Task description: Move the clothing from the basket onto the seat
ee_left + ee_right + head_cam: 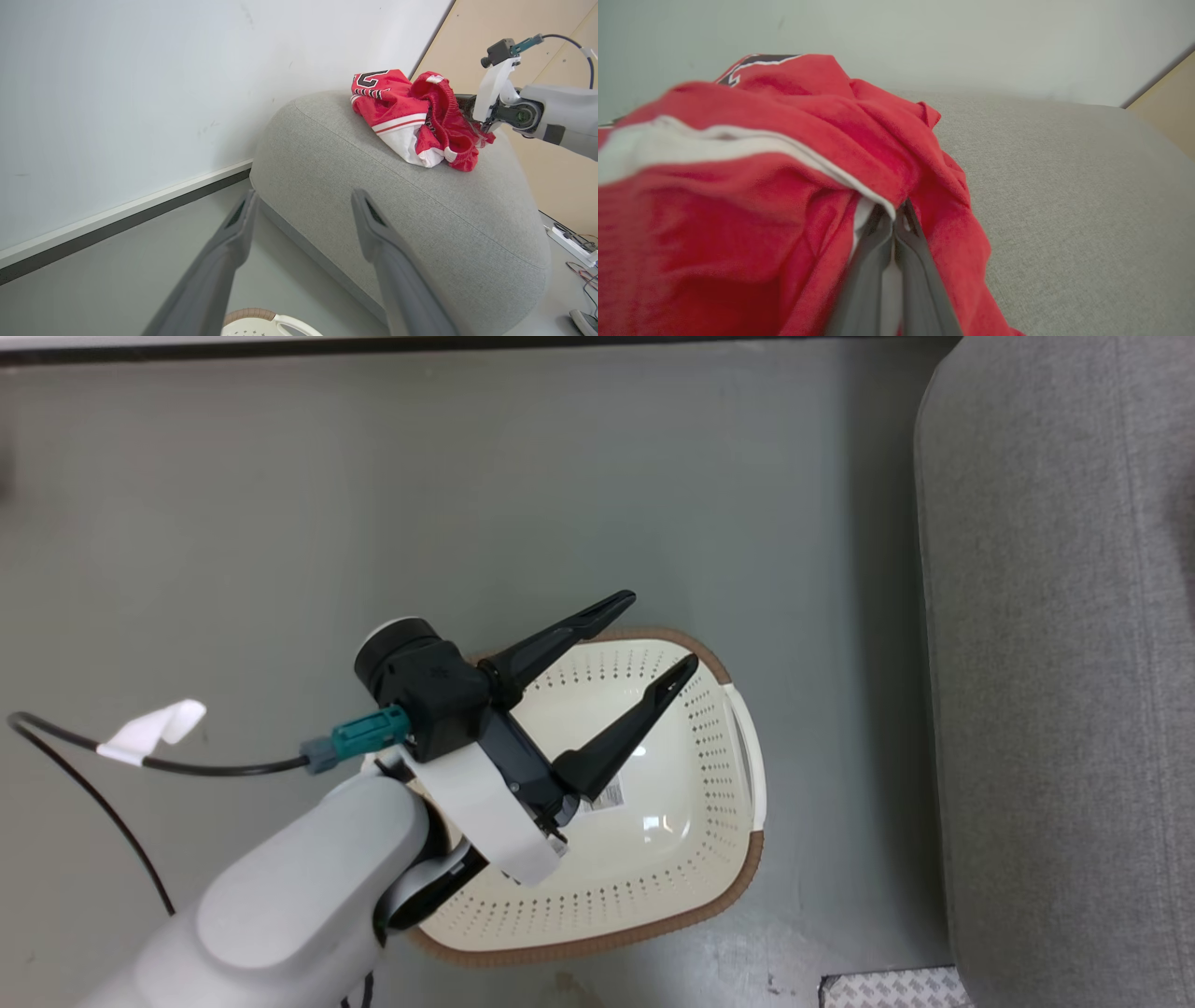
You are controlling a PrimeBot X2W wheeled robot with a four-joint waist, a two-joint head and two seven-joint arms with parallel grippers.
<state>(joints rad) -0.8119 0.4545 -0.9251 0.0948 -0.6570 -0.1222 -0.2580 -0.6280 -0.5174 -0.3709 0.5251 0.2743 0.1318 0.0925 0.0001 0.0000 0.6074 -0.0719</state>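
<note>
my right tool (895,219) is pressed together, its two fingers pinching a fold of the clothing (411,116) just under a white hem. the clothing is a crumpled red heap with white trim, and it lies on top of the seat (1074,663), touching the grey fabric near one rounded end. seen from the right wrist, the heap sits straight ahead of the fingertips and drapes back over them, with bare seat to one side. in the left wrist view its long axis runs across the top of the seat toward my right arm. that arm is the one at the seat, so i judge that letting go falls to it.

my left tool (658,630) is spread wide and holds nothing. it hangs over the basket (738,877), which stands on the floor beside the seat and apart from it. the basket has no cloth in it, so i judge the move all but done. what is left is to part the right fingers and draw them back without dragging the hem off the seat.

as for writing, a black numeral edged in white (369,78) shows on the heap at the end away from my right arm. it looks like a 2, but a fold cuts it off. the dark lettering under it is too creased to read. a small sticker (609,795) on the basket's floor has print too fine to make out.
</note>
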